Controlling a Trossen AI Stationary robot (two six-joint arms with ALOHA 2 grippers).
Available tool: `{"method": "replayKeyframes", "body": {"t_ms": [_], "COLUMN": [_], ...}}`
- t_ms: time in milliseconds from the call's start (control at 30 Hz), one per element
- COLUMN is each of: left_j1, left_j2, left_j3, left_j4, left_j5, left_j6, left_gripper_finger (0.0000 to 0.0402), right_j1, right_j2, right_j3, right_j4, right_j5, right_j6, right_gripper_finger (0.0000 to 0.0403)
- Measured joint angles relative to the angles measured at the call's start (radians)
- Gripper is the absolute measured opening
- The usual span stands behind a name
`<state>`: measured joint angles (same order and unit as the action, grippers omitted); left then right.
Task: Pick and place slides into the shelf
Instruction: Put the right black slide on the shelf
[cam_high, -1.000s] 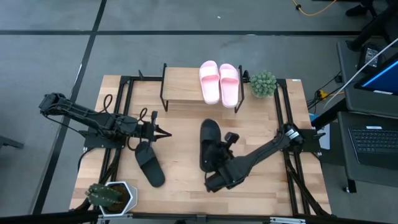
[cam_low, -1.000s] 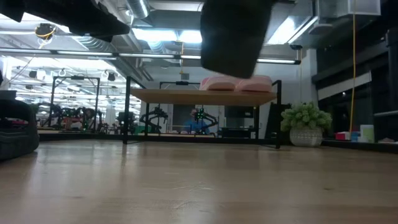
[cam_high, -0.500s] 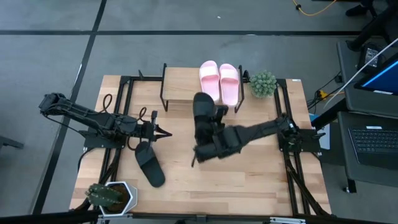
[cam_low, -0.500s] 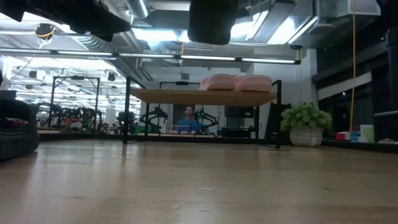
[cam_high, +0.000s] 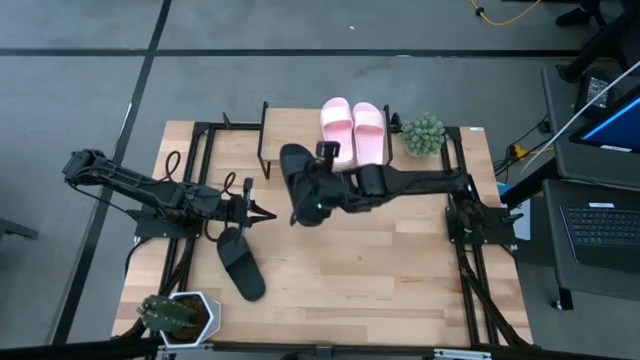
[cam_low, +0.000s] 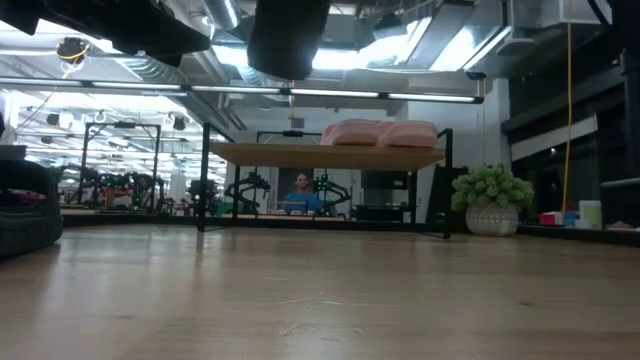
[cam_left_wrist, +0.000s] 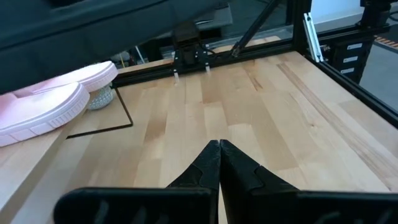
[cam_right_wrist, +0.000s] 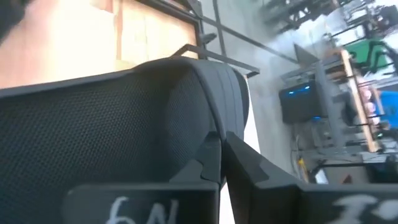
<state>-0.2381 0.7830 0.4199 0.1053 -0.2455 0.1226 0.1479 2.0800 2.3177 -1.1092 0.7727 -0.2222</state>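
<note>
My right gripper (cam_high: 322, 196) is shut on a black slide (cam_high: 298, 178), held high above the table just in front of the shelf (cam_high: 292, 142). In the low view this slide (cam_low: 288, 35) hangs above the level of the shelf's top board (cam_low: 325, 154). Two pink slides (cam_high: 353, 130) lie side by side, soles down, on the right part of that board. A second black slide (cam_high: 240, 266) lies sole down on the table near the left. My left gripper (cam_high: 262, 213) is shut and empty, well above the table, just beyond that slide's far end. My right gripper pinches the black slide between its two fingers at the edge of its wide mesh strap (cam_right_wrist: 186, 134); the fingers (cam_right_wrist: 239, 163) themselves hide the exact spot. They come at it from the table's right side. The slide is lifted clear of the table and tilted.
A round potted plant (cam_high: 423, 135) stands right of the shelf. A second potted plant in a white pot (cam_high: 178, 313) sits at the near left corner. Black metal frame rails (cam_high: 455, 180) run along the table's sides. Bare wood (cam_high: 400, 270) lies between the arms.
My right gripper has carried the black slide up and toward the table's far left, from the near middle to just in front of the shelf's near edge. The slide has stayed clear of the table and has turned a little on the way.
</note>
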Motion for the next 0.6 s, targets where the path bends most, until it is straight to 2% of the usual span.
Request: {"method": "replayKeyframes", "body": {"t_ms": [200, 333, 400, 600], "left_j1": [0.0, 0.0, 0.0, 0.0], "left_j2": [0.0, 0.0, 0.0, 0.0], "left_j3": [0.0, 0.0, 0.0, 0.0], "left_j4": [-0.004, -0.024, -0.029, -0.041], "left_j5": [0.0, 0.0, 0.0, 0.0], "left_j6": [0.001, 0.003, 0.003, 0.022], "left_gripper_finger": [0.0, 0.0, 0.0, 0.0], "right_j1": [-0.067, -0.082, -0.08, -0.079], "right_j2": [0.0, 0.0, 0.0, -0.003], "right_j3": [0.0, -0.012, -0.05, -0.233], "right_j4": [0.005, 0.012, 0.022, 0.071], "right_j5": [-0.002, 0.128, 0.177, 0.201], "right_j6": [0.033, 0.061, 0.077, 0.133], "right_gripper_finger": [0.0008, 0.0008, 0.0008, 0.0008]}}
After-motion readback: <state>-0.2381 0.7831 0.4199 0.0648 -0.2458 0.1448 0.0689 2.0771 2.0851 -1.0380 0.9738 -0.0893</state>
